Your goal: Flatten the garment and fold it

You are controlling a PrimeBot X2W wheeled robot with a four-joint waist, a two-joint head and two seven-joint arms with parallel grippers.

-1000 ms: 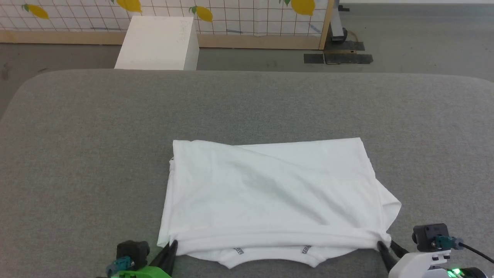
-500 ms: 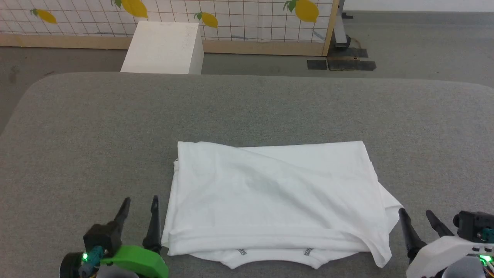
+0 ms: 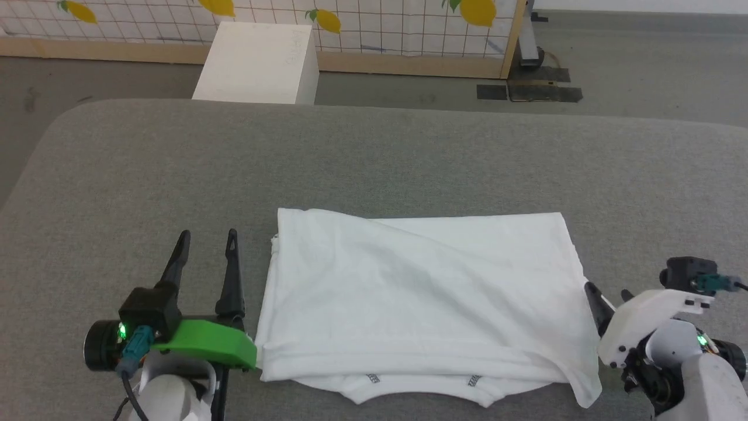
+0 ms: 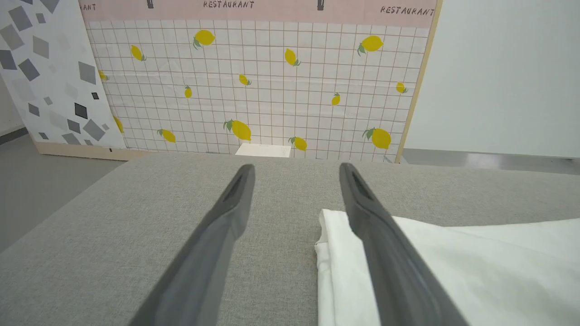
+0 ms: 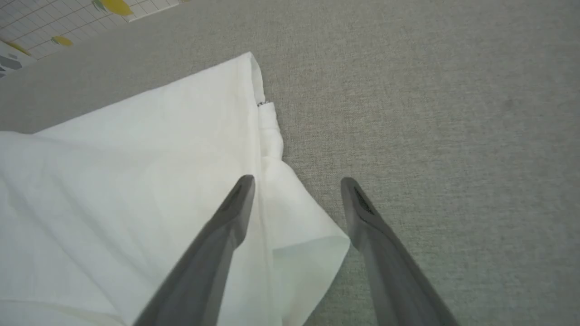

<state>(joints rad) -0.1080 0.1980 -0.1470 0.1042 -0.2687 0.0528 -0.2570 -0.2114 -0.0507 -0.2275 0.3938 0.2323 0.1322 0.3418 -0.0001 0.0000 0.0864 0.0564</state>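
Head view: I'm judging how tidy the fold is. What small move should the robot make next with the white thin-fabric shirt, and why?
Probably lower the open right gripper onto the loose corner of the white thin-fabric shirt and tuck it inward. That flap juts past the otherwise rectangular fold on the grey fabric surface, and in the right wrist view it lies between the gripper's fingers.

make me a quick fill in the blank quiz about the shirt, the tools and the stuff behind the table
1. The folded shirt on the grey table is ____ in colour.
2. Both the left tool and the right tool are ____, holding nothing.
3. The panel behind the white box is printed with yellow ____.
Missing words: white; open; lemons.
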